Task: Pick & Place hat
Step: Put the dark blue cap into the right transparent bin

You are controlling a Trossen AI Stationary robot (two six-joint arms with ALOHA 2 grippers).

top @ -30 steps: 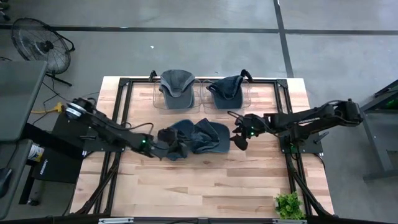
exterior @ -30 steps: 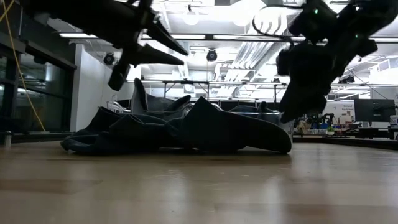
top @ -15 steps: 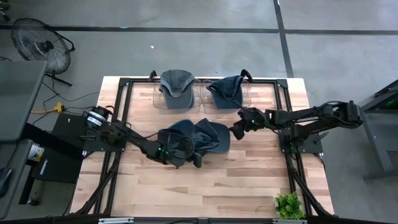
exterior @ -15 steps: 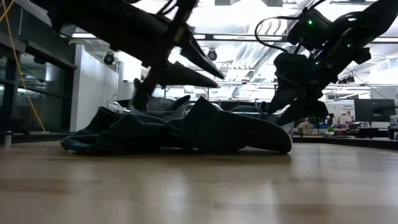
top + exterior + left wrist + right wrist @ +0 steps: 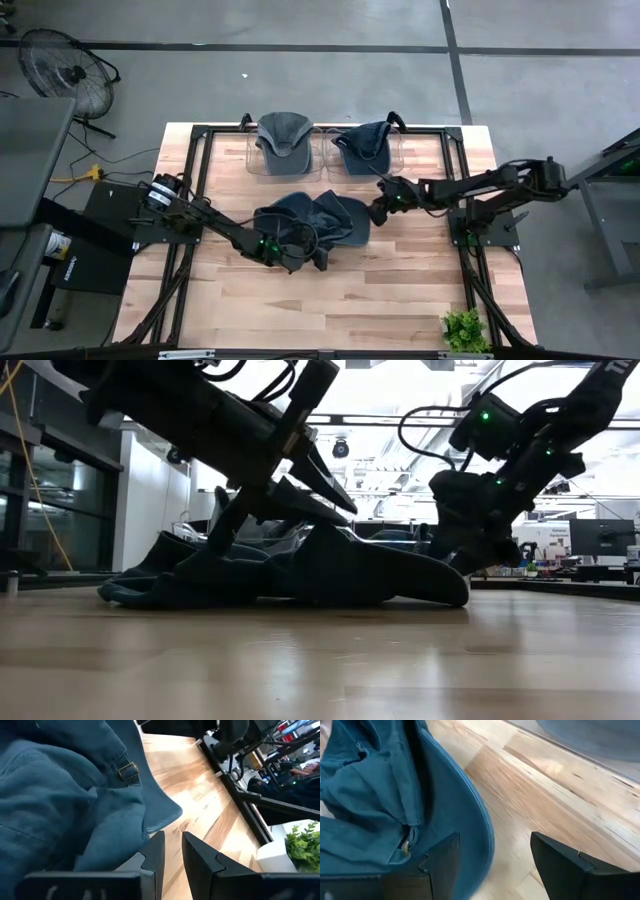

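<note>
Two pincers flank the hat (image 5: 320,220) between them.

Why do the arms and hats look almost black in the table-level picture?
Low view: bright ceiling lights behind backlight the hats and both arms, leaving silhouettes, with glare on the table. High view: even light, hats plainly blue. Wrist views: nearest fingers dark.

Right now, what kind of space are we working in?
Likely a robotics lab or workshop: concrete floor, a standing fan, a wooden table on a metal frame, and monitors behind.
</note>
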